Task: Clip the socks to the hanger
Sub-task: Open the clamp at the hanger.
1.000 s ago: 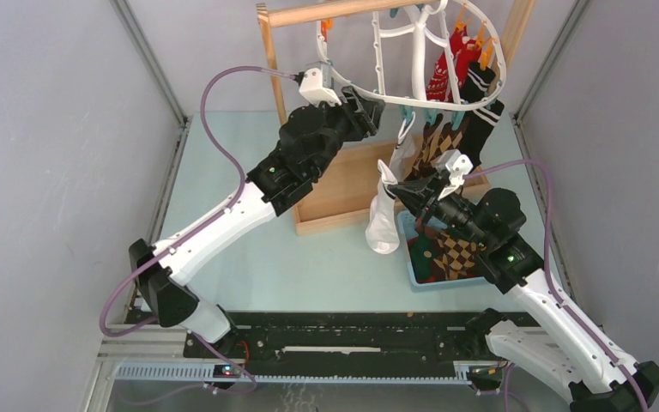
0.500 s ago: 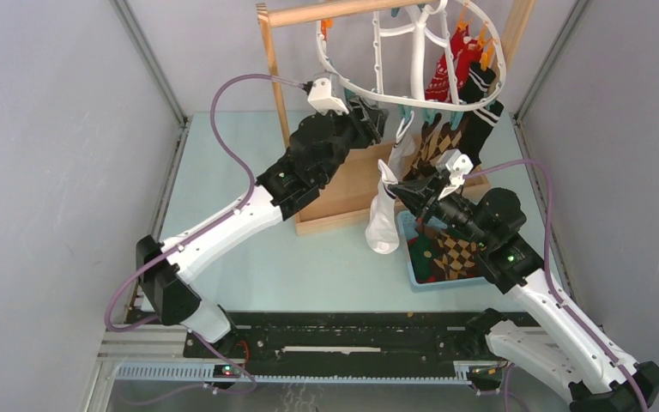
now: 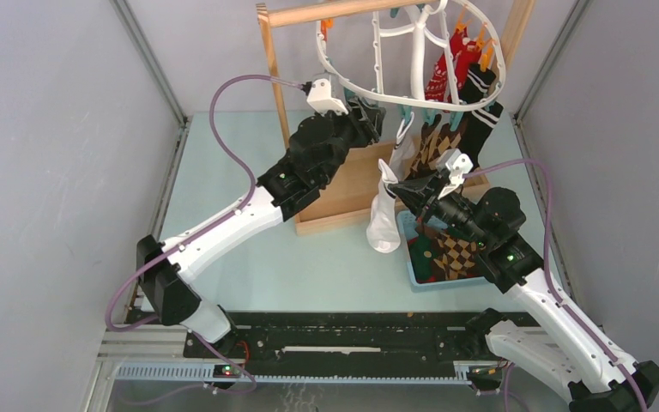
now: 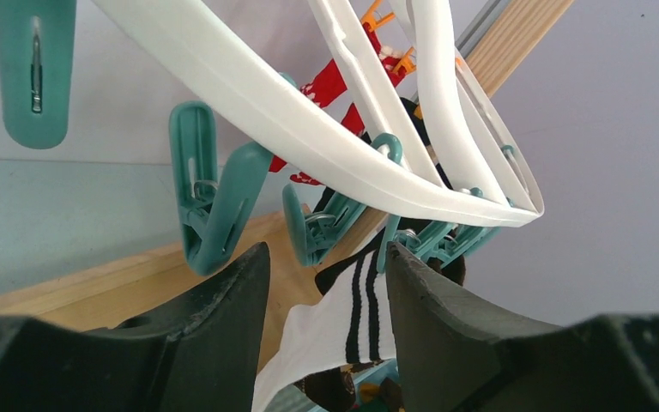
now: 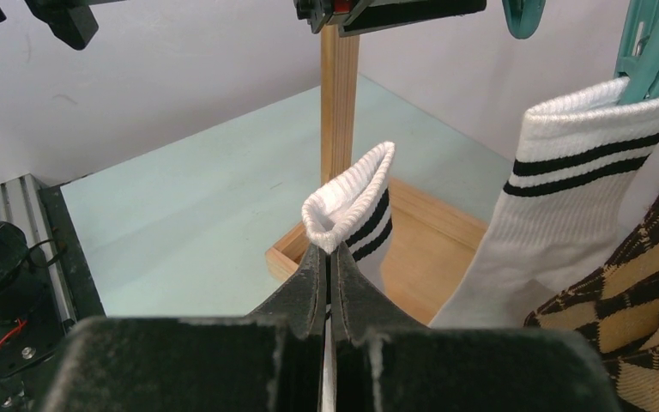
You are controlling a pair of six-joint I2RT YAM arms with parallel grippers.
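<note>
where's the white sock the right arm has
Top view, center-right: the white sock hangs from the shut right end effector, just left of the blue bin, below the hanger.

white hanger (image 4: 249,94), socks (image 3: 444,75) clipped; striped sock (image 5: 349,202) upright

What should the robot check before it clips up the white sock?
1. Right jaws shut on the sock cuff: ok.
2. Left jaws open: ok.
3. Empty teal clip ahead of left jaws: ok.
4. Left jaws around that clip: not ok, they sit below it.
5. Cuff up at the clip: not ok, apart.
6. Hanger hanging steady: cannot tell.
</note>
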